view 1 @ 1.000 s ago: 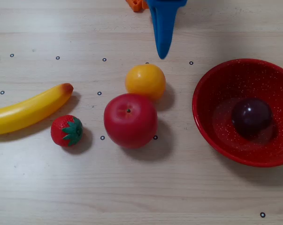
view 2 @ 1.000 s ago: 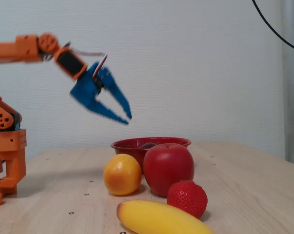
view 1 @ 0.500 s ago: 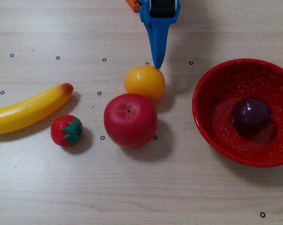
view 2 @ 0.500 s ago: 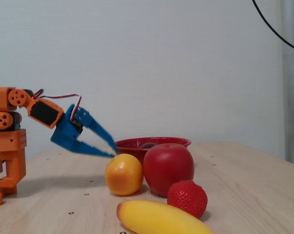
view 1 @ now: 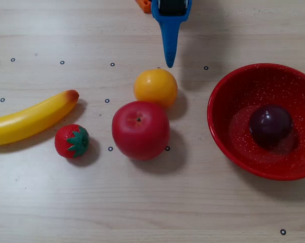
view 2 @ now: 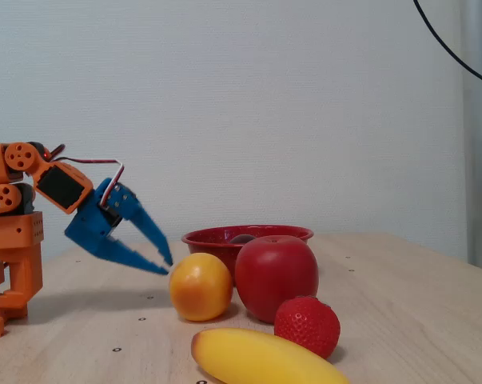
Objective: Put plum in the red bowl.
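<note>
1. My gripper [view 2: 165,263] hangs above the table, fingers slightly parted, holding nothing.
2. The plum [view 1: 270,125] lies inside the bowl [view 1: 228,86].
3. Overhead, the orange [view 1: 155,87] sits at the gripper's 6 o'clock.

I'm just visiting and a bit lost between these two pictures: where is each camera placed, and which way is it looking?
Overhead view: above the table, looking straight down on the fruit and the red bowl holding the plum; only the blue gripper tip enters from the top edge.
Fixed view: low at table height, looking sideways across the fruit toward the wall; the orange arm and open gripper show at left.
Shared: gripper, orange, apple, strawberry, banana, bowl.
</note>
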You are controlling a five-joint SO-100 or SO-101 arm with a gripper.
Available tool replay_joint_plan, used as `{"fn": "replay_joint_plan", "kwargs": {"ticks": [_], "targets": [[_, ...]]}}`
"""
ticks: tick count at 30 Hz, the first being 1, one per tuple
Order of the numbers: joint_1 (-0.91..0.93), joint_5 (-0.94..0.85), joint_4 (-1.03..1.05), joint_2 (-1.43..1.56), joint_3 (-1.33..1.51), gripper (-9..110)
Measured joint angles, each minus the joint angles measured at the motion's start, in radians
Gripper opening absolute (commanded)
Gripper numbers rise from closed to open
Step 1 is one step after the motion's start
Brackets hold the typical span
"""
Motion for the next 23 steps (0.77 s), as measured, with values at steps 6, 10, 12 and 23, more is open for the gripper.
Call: {"fn": "replay_joint_plan", "kwargs": {"ticks": [6,10,12,23], "targets": [[0.000,-0.028,0.002,0.000,0.000,2],[0.000,-0.025,0.002,0.000,0.000,0],[0.000,-0.025,0.002,0.000,0.000,0],[0.000,-0.025,0.002,0.000,0.000,0]]}}
